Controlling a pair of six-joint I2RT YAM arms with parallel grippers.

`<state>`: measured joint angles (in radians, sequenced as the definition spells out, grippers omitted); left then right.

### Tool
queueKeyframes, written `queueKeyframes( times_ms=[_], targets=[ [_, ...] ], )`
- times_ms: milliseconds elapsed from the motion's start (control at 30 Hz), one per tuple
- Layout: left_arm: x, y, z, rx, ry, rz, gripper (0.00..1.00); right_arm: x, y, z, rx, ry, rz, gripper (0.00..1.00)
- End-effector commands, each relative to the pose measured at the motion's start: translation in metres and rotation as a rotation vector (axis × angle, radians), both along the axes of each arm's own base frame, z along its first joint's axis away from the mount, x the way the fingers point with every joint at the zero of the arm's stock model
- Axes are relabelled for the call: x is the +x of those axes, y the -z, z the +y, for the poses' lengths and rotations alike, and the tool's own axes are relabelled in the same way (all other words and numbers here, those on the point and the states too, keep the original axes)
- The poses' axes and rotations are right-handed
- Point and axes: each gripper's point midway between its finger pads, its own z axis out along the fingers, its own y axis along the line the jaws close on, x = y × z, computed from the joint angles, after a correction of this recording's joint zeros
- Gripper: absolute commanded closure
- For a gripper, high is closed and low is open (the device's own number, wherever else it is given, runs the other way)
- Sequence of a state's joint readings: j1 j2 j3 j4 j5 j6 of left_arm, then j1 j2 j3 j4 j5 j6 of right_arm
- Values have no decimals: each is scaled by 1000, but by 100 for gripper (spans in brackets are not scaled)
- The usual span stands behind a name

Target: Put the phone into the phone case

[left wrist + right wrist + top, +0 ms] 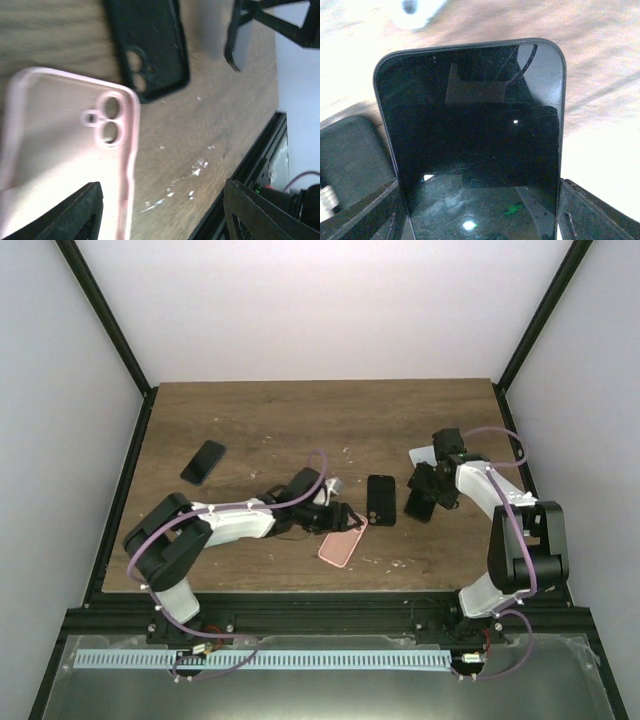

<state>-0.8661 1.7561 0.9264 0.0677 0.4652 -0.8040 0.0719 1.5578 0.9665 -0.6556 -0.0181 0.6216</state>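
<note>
Top external, largest first. Wood table inside black frame, white walls around.

Left arm stretched rightward across near half of table. Right arm folded back toward centre from right side.

Left gripper low at near centre, fingers spread, pinching nothing. Right gripper right of centre, clamped on phone. Phone tilted, dark, just right of black case. Contact between phone and table: cannot tell.

Black case flat at centre, between the two grippers, camera cut-out at near end. Pink case flat, just near of left gripper, close to black case's near-left corner. Touching or apart: cannot tell.

Spare phone flat at far left, well apart from all else. White card on table just beyond right gripper.

Left wrist: pink case rim up, twin lens holes toward black case. Left gripper spread wide, one finger over pink case's near end. Contact not clear. Phone seen edge-on at far right. White flecks on bare wood.

Right wrist: phone glass side to camera, scratched, lower end pinched in right gripper between fingers. Black case at left, blurred.
</note>
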Motion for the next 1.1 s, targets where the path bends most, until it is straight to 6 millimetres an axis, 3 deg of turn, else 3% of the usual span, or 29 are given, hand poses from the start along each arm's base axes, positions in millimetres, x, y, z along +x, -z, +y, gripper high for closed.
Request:
queueKeyframes(
  times_ms=[0, 167, 333, 700, 1067],
  targets=[
    [26, -21, 35, -59, -132, -42, 32, 30, -41, 51, 79, -258, -215, 29],
    [39, -35, 52, -34, -169, -97, 30, 41, -57, 94, 140, -426, -311, 31],
    [45, -39, 53, -29, -187, -101, 29, 44, -55, 122, 137, -556, -323, 31],
    [42, -35, 56, -17, -195, -93, 29, 46, -44, 140, 184, -583, -313, 31],
    [42, -34, 58, -13, -198, -95, 29, 42, -24, 136, 176, -524, -271, 31]
  ],
)
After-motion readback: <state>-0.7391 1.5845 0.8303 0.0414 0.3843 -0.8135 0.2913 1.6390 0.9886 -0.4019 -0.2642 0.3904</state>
